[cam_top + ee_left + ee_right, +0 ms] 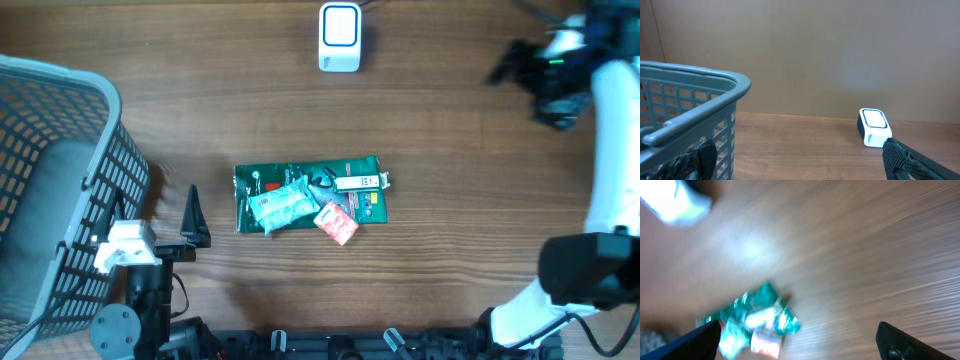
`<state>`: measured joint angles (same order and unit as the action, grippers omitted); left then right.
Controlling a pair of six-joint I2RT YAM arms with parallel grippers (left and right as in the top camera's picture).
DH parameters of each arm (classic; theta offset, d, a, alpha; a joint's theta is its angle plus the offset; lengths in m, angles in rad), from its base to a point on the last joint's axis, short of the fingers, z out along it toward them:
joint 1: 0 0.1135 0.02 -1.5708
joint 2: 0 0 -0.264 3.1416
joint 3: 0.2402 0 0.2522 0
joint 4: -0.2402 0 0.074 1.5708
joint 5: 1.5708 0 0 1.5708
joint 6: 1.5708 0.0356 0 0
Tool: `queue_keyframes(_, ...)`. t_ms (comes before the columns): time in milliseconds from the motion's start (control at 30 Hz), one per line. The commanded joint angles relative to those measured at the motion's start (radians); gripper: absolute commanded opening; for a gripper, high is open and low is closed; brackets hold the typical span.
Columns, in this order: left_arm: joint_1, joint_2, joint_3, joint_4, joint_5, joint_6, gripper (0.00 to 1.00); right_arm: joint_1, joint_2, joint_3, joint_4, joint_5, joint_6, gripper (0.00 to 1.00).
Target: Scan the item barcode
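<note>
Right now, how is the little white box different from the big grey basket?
The white box is small and solid, with a blue-rimmed window; the basket is far larger, grey, with lattice walls. The white box sits at the far edge of the table, the basket at its left side. Both stand on the wood.

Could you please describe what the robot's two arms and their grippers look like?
The right arm has white tubular links with rounded black joints and a black wrist head bearing a small green light. The left arm is mostly black, with a white block at the wrist and a thin black cable. The fingers are black, tapered, with a knurled texture.
</note>
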<state>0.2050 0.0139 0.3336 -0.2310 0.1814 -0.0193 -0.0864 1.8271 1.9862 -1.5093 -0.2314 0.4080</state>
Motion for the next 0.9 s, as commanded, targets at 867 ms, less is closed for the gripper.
queue_keyframes(867,0.006,-0.007,-0.001,-0.262,-0.014,-0.023,1.0,0.525,0.035,-0.768,0.759,-0.023,1.011,0.84)
